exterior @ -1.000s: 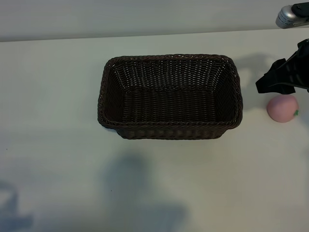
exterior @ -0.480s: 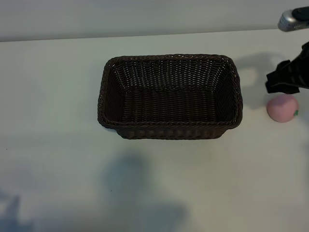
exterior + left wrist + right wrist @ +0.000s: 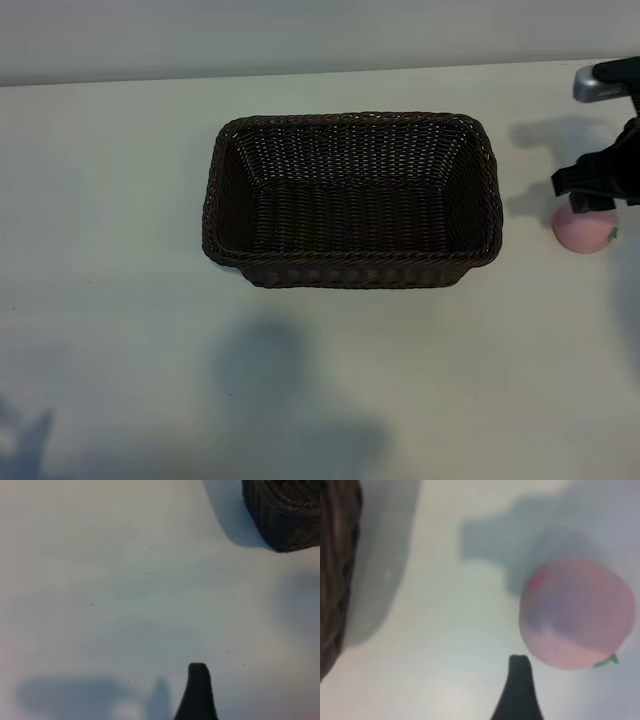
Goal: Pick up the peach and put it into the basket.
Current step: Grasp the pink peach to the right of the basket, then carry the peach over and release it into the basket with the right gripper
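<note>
The peach (image 3: 585, 232), small, round and pale pink with a green mark, lies on the white table right of the basket (image 3: 350, 272). The basket is a large dark-brown wicker one at the table's middle, with nothing in it. My right gripper (image 3: 597, 186) hangs just over the peach's far side and covers its top edge. In the right wrist view the peach (image 3: 577, 614) sits beside one dark fingertip (image 3: 519, 672), not between the jaws, which stand open. Of the left gripper only one fingertip (image 3: 198, 680) shows, over bare table, holding nothing.
The basket's corner (image 3: 285, 515) shows far off in the left wrist view, and its wall (image 3: 337, 570) at the edge of the right wrist view. The peach lies near the table's right edge. The arms' shadows fall on the near table.
My right gripper has drawn back to the right and come down toward the peach, now overlapping its top. Peach and basket have not moved.
</note>
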